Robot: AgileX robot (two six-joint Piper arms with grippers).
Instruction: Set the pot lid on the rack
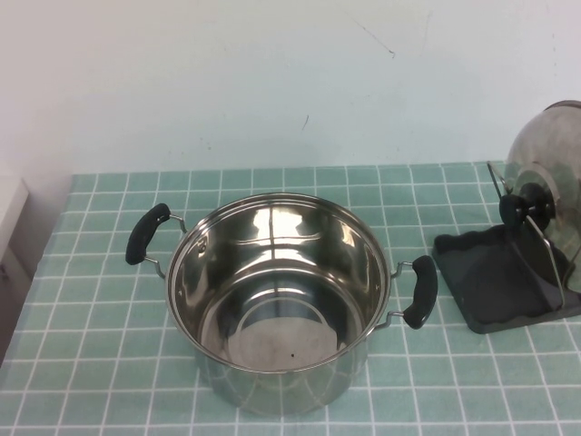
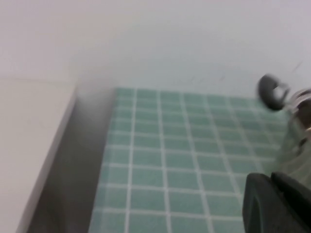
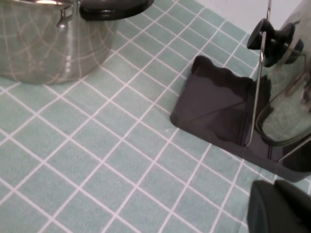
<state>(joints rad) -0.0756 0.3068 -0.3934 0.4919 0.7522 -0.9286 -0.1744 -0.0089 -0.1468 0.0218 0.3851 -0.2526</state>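
Observation:
The pot lid (image 1: 556,150), clear glass with a black knob (image 1: 520,210), stands on edge, leaning among the wire loops of the rack (image 1: 495,272) at the table's right edge. It also shows in the right wrist view (image 3: 291,82), upright on the dark rack (image 3: 214,104). Neither gripper shows in the high view. My right gripper (image 3: 278,206) is low over the tiles just in front of the rack, jaws together and empty. My left gripper (image 2: 274,199) is beside the pot's left side, jaws together and empty.
A deep steel pot (image 1: 277,300) with two black side handles stands open in the middle of the green tiled cloth; its wall shows in the right wrist view (image 3: 43,43) and its handle in the left wrist view (image 2: 268,91). A white ledge (image 1: 9,227) borders the left.

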